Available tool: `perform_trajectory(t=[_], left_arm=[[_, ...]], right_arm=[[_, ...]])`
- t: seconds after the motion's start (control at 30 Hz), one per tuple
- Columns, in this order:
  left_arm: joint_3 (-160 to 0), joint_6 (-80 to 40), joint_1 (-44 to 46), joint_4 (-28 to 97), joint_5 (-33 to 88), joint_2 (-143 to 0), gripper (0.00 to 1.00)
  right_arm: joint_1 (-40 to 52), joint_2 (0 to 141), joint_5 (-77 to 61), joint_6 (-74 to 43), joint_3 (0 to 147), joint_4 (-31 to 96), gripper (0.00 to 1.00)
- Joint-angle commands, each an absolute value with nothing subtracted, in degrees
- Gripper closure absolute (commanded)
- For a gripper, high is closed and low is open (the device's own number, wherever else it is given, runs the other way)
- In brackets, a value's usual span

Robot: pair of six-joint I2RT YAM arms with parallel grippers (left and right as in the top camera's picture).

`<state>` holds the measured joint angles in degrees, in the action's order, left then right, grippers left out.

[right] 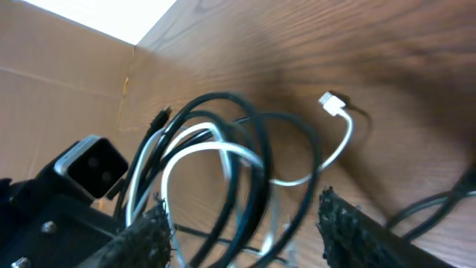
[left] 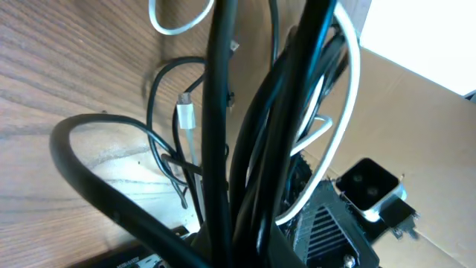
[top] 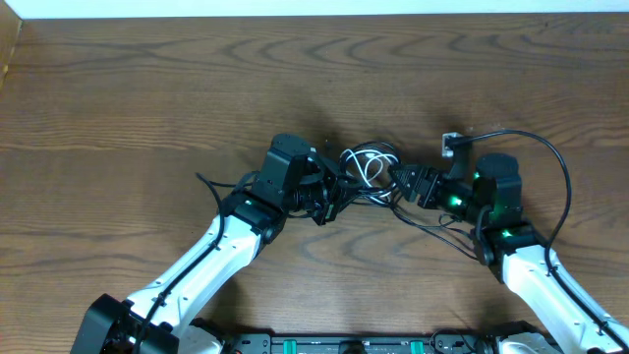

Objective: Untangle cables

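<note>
Cables [top: 369, 165] are bunched in one tangle near the worktop [top: 147, 88] centre, between the two hands. A white cable [right: 346, 145] is looped through the black ones, and its plug [right: 329, 102] hangs above the wood.

Right hand [right: 245, 216]: fingers [right: 149, 238] spread apart, with loops lying between them.

Left hand [top: 329, 192]: set at the tangle's left side. Fingers are nearly shut, closed on the cables.

You had soft, even light overhead with faint shadows; your right wrist view smeared the cables [right: 216, 149] with motion blur.
</note>
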<state>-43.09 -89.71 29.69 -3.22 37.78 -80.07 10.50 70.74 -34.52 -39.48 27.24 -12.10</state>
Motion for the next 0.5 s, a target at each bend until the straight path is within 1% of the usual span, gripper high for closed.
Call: perform_trajectory(t=[0.0,0.13,0.17,0.27,0.3,0.37,0.47], left_arm=[[-43.8,-88.6,28.6,-3.6,37.9,-79.8,0.92],[-43.8,-88.6,27.5,-3.6,38.0,-79.8,0.93],[-43.8,-88.6,27.4,-3.6,38.0,-79.8,0.92],[-43.8,-88.6,27.3,-4.8,38.4,-79.8,0.92],[-43.8,-88.6,27.3,-5.5,38.5,-79.8,0.92],[-43.8,-88.7,27.3,-7.1,38.8,-79.8,0.92],[-43.8,-89.3,27.3,-8.5,40.4,-79.8,0.92]], right_arm=[[6.2,69.1,-35.6,-38.1,27.6,-10.5,0.36],[0.7,66.2,-36.8,-38.0,27.6,-4.4,0.37],[-0.5,65.6,-37.0,-38.0,27.6,-2.3,0.4],[-2.6,65.0,-40.4,-38.0,27.6,3.8,0.57],[-2.5,65.2,-41.6,-38.0,27.5,5.1,0.59],[-1.6,65.6,-43.3,-38.0,27.0,6.0,0.57],[0.3,66.3,-43.3,-38.0,26.4,3.6,0.56]])
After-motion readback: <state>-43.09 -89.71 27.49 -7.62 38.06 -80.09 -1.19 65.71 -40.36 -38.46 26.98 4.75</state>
